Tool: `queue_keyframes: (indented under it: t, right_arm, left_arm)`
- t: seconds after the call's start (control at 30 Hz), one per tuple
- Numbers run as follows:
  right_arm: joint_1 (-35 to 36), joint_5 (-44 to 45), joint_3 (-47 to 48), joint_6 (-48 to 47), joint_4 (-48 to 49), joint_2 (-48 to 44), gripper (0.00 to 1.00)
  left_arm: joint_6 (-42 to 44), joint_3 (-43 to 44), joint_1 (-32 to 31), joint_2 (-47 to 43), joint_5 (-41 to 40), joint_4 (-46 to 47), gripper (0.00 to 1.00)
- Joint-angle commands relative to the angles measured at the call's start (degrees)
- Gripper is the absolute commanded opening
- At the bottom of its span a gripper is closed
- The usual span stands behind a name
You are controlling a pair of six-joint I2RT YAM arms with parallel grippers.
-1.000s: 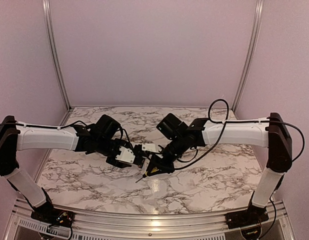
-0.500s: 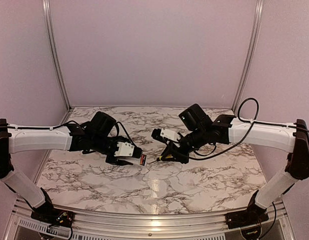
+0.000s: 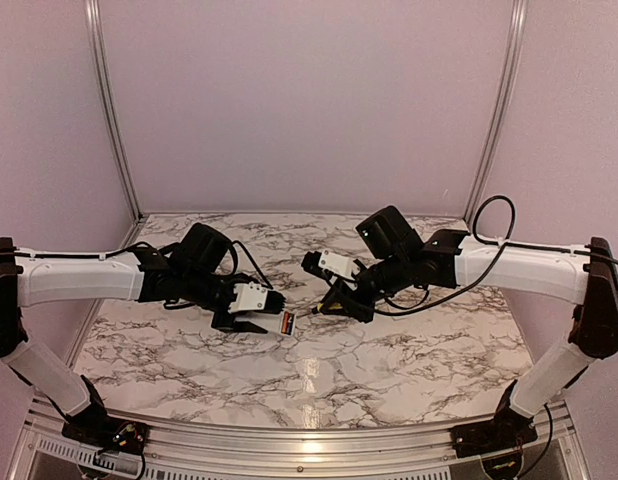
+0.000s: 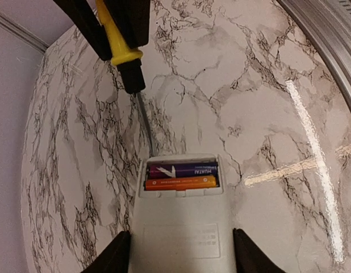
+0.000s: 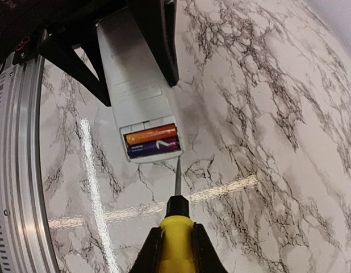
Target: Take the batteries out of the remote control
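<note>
My left gripper (image 4: 181, 253) is shut on the white remote control (image 4: 181, 227), one finger on each long side, holding it above the marble table. Its battery bay is uncovered, with two batteries side by side: an orange one (image 4: 180, 183) and a purple one (image 4: 184, 170). My right gripper (image 5: 175, 250) is shut on a yellow-handled screwdriver (image 5: 176, 233). The thin metal tip of the screwdriver (image 4: 146, 122) reaches the remote's end edge just beside the bay. In the top view the left gripper (image 3: 259, 322) and right gripper (image 3: 341, 300) face each other over the table's middle, the remote's bay end (image 3: 287, 322) between them.
The marble tabletop (image 3: 409, 360) lies under both arms. Metal rails run along the near edge (image 3: 309, 445) and up the back corners. A black cable (image 3: 489, 215) loops above the right arm.
Both elbows have swung outward. The right gripper moved right and up with the screwdriver, and the left kept the remote nearly in place. Both grips are unchanged.
</note>
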Motion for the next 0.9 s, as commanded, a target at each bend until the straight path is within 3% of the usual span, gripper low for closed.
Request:
queue_keyframes:
  t: [0.0,0.87]
  right_arm:
    - [-0.1,0.7,2.2,0.1,2.6,-0.6,0.00]
    - [-0.1,-0.1,1.2,-0.4,4.9,-2.8,0.00]
  left_arm:
    - [-1.1,1.5,-0.1,-0.4,3.1,-0.2,0.00]
    - [-1.4,2.3,-0.1,1.9,3.6,-1.2,0.00]
